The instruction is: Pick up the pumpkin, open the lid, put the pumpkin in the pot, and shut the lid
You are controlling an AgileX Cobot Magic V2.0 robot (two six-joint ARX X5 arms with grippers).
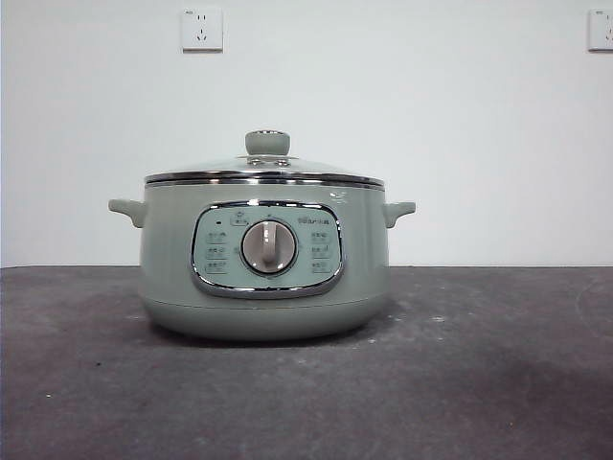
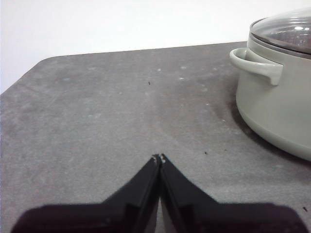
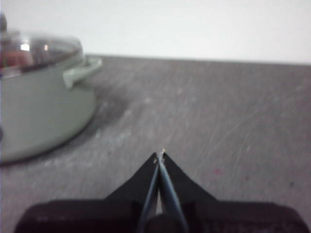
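The sage-green pot point(image 1: 263, 287) stands on the table left of centre, its dial facing the front camera. The glass lid point(image 1: 263, 172) sits flat on its rim, with the green knob point(image 1: 267, 143) on top. The pumpkin is not plainly in view; only a faint orange-red blur shows through the lid point(image 3: 17, 58) in the right wrist view. My left gripper point(image 2: 159, 158) is shut and empty above bare table, with the pot point(image 2: 277, 107) off to its side. My right gripper point(image 3: 161, 154) is shut and empty on the pot's point(image 3: 39, 116) other side. Neither arm shows in the front view.
The dark grey table point(image 1: 479, 364) runs back to a white wall with two sockets point(image 1: 201, 29) point(image 1: 601, 29). The table's rounded corner point(image 2: 29, 68) shows in the left wrist view.
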